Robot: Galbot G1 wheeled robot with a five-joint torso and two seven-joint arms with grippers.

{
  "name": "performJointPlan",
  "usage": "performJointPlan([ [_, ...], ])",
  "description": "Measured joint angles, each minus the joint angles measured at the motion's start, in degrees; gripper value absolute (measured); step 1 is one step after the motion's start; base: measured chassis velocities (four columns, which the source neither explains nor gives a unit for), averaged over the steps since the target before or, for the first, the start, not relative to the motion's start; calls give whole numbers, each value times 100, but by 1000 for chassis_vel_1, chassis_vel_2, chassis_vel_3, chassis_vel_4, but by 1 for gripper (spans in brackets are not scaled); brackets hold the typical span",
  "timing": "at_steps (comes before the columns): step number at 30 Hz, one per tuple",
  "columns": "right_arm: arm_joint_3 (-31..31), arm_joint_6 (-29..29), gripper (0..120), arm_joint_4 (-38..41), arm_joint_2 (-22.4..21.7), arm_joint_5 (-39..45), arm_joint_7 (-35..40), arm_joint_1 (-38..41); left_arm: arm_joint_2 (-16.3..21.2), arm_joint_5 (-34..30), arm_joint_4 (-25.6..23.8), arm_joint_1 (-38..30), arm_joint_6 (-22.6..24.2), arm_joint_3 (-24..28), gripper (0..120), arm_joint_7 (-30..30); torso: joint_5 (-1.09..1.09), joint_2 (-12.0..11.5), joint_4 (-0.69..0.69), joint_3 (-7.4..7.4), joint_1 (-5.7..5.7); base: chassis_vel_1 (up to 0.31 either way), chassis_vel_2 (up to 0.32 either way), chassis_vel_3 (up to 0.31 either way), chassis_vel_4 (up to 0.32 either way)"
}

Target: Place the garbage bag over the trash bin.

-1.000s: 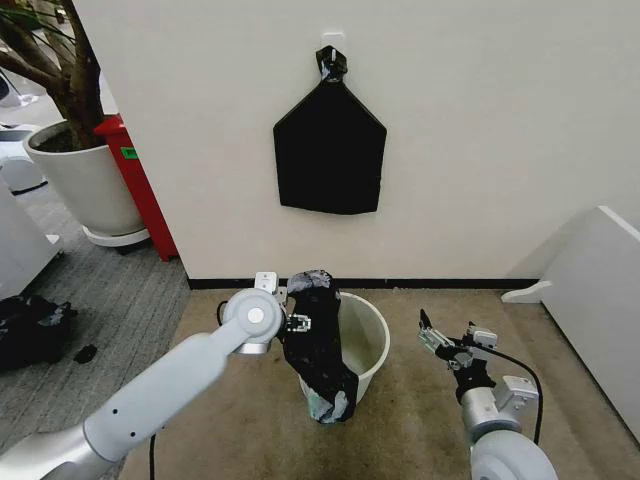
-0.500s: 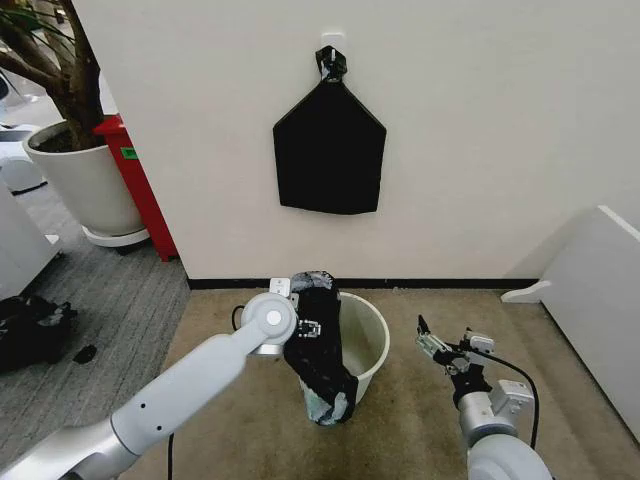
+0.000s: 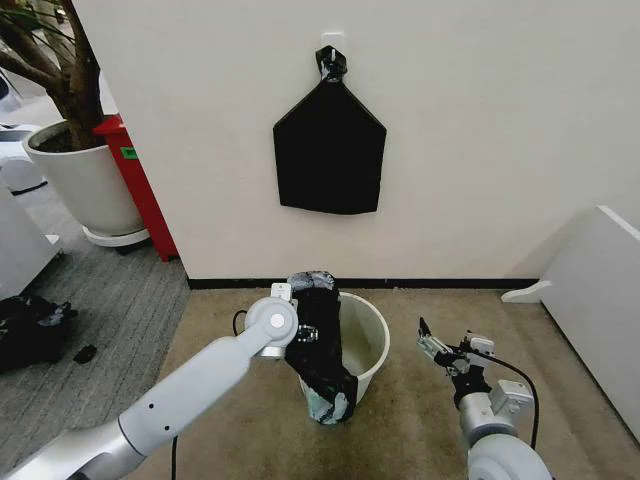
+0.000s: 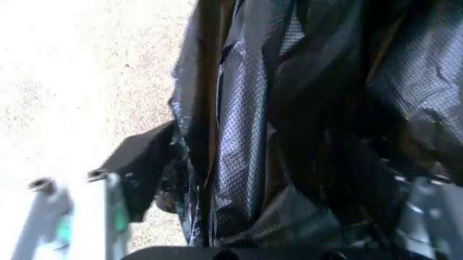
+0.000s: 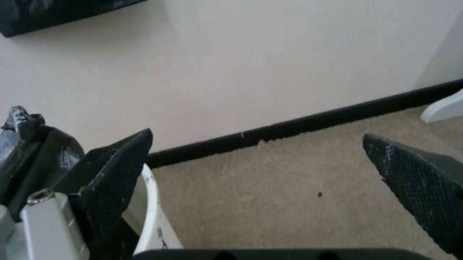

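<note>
trash bin (image 3: 368,340): we've got it on the carpet, right in front of the wall.
garbage bag (image 3: 320,340): draped over its left rim.
left gripper (image 3: 304,333): against the bag.
right gripper (image 3: 440,352): right of the bin, apart.

A plain off-white wall (image 3: 500,140) fills the far side, with a black baseboard (image 3: 440,284) along its foot. A flat black house-shaped bundle (image 3: 329,150) hangs on it from a knotted top. Beige carpet (image 3: 420,420) covers the near floor, grey carpet (image 3: 110,300) the left. Far left stands a large white plant pot (image 3: 85,185), with a red cabinet (image 3: 140,190) beside it. A white panel (image 3: 600,290) leans at right.
</note>
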Motion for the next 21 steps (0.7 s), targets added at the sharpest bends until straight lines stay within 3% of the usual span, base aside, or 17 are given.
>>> performJointPlan([
  [21, -62, -14, 100, -87, 12, -26, 57, 80, 99, -214, -234, 214, -7, -203, 2, -169, -2, 0, -1, 1, 0, 0, 0, 0, 0],
])
